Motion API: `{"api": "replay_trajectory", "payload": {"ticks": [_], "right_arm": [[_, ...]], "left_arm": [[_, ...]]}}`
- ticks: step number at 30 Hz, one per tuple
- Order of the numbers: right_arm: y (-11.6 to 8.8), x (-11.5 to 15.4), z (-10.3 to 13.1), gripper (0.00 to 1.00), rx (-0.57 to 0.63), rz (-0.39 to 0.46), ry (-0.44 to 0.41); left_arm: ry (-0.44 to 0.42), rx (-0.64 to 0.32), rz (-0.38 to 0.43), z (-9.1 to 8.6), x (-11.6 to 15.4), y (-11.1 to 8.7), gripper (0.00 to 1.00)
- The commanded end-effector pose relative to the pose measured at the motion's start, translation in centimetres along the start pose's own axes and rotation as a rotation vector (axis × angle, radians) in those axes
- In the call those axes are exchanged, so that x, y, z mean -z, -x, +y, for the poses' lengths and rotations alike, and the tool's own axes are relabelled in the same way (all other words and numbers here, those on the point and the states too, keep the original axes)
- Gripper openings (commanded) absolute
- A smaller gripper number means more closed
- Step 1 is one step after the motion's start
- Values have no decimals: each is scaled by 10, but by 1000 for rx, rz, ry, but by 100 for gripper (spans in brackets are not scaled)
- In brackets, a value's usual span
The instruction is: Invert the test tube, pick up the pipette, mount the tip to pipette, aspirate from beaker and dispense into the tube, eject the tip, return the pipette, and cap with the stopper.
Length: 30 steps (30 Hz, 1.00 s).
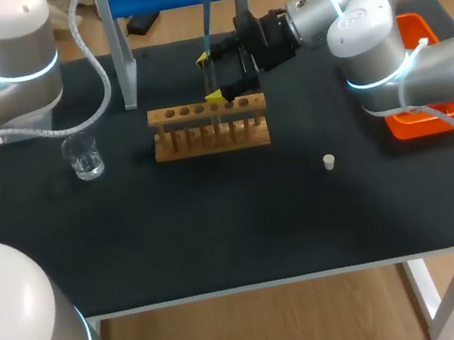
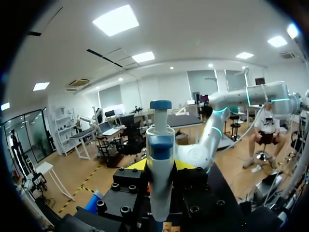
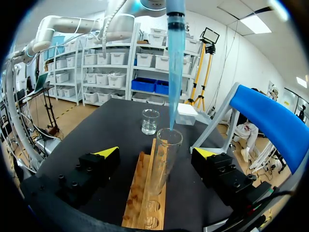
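**Q:** Where is the test tube?

**A:** The right wrist view shows the test tube [image 3: 163, 159] upright in the wooden rack [image 3: 140, 198]. It stands untouched between the wide-open fingers of the right gripper [image 3: 157, 153]. The blue tip [image 3: 174, 72] reaches its mouth.

**Q:** And the pipette?

**A:** The left wrist view shows the left gripper [image 2: 161, 166] clamped on the pipette [image 2: 160, 145]. Only the head view shows the stopper [image 1: 328, 162], on the worktop [image 1: 219, 224] at four o'clock from the rack. The beaker [image 1: 84, 156] sits at nine o'clock.
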State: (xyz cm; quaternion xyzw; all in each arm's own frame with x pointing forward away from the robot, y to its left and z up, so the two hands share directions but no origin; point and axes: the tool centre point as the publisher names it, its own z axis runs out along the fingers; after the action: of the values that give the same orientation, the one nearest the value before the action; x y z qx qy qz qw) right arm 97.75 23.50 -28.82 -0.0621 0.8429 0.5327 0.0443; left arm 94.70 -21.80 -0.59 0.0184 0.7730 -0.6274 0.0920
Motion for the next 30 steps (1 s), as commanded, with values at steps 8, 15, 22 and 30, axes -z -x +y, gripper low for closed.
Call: {"api": "replay_trajectory", "payload": {"ticks": [8,15,22,30], "right_arm": [[1,0,0,100,1,2,0],[1,0,0,100,1,2,0],[1,0,0,100,1,2,0],[1,0,0,100,1,2,0]], "left_arm": [[18,-33,-61,-14,21,-11,0],[55,-48,-127,-9,63,-32,0],[73,-40,-143,11,89,-66,0],[41,-31,-75,41,73,-103,0]]}}
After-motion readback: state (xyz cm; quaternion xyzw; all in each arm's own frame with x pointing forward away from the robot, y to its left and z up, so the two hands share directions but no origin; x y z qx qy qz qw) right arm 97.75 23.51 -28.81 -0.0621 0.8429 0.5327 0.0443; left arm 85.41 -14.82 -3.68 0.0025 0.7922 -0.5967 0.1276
